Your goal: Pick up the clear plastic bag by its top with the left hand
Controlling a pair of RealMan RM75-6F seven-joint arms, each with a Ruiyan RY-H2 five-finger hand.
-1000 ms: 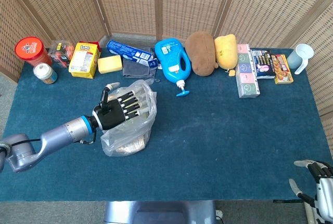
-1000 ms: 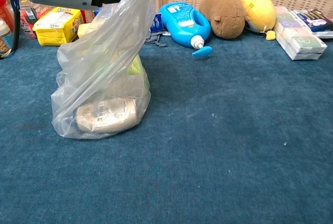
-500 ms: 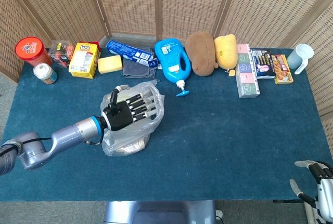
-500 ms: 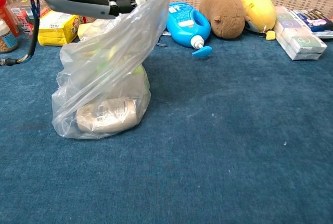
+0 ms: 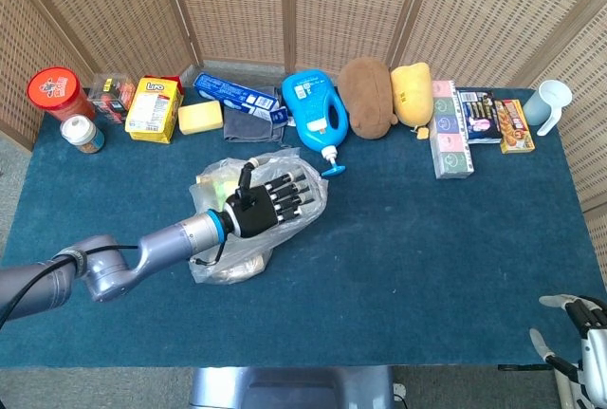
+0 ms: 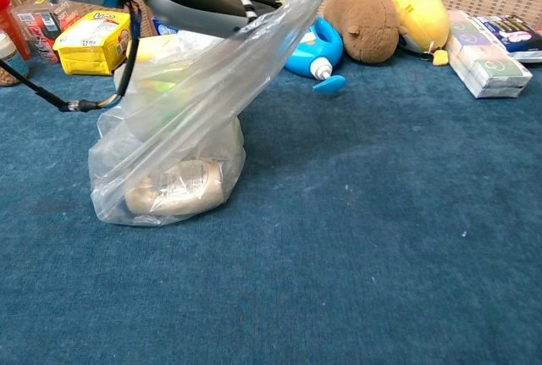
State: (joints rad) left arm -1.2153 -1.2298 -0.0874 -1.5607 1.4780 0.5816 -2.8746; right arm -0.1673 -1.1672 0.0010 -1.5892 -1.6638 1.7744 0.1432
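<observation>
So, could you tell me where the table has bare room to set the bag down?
Bare cloth spans the near half, right of the clear plastic bag that the left hand holds. The back edge is crowded, red-lidded jar through blue bottle to white cup.

One plastic bag, two plush toys, one blue jug, two jars, one white cup.

Yellow box at table's back left showing red lettering, appearing to read "Lipo"; same box in chest view carrying red mark, too small to read. Printed label on pale bottle inside clear plastic bag blurring, illegible. Print on blue carton and boxes at right unreadable.
</observation>
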